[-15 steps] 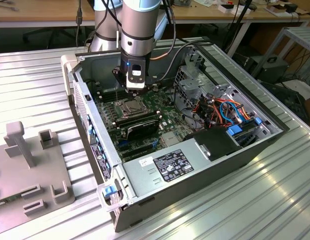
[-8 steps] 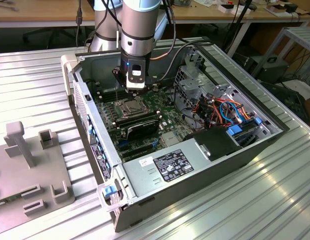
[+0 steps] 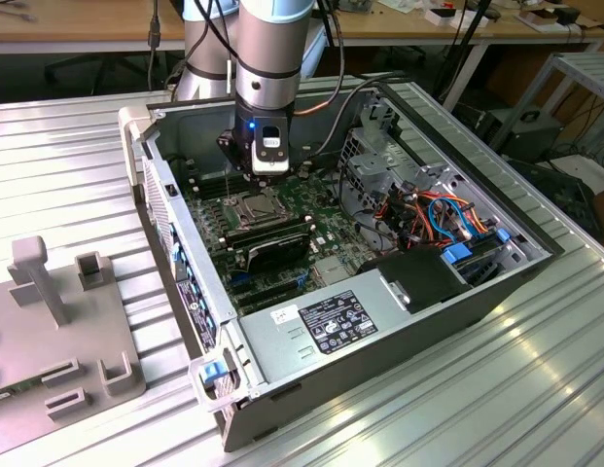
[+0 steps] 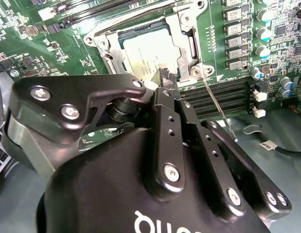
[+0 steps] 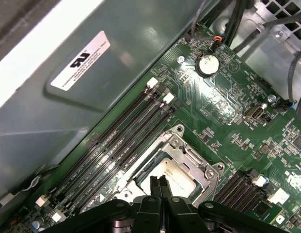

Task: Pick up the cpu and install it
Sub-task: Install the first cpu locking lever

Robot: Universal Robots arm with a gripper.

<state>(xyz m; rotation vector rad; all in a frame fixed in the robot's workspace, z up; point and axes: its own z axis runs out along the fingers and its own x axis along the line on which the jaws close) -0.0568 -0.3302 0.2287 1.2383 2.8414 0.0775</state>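
Observation:
The cpu (image 4: 144, 51) is a flat silver-grey square lying in the socket frame (image 4: 182, 29) on the green motherboard (image 5: 223, 104); it also shows in the first wrist view (image 5: 178, 175). My gripper (image 5: 159, 182) hangs right over the near edge of the cpu, fingertips (image 4: 166, 76) pressed together with nothing between them. I cannot tell whether they touch the chip. A thin metal socket lever (image 4: 216, 104) sticks out obliquely beside the frame. In the exterior view the gripper (image 3: 267, 177) is inside the open computer case, just above the socket (image 3: 255, 206).
Black memory slots (image 5: 116, 145) run along one side of the socket, more slots (image 4: 223, 94) on the other. Case walls (image 3: 160, 185), a drive cage with orange and blue cables (image 3: 438, 214) and the power supply (image 3: 331, 321) ring the board. Grey holders (image 3: 58, 292) stand on the exterior view's left.

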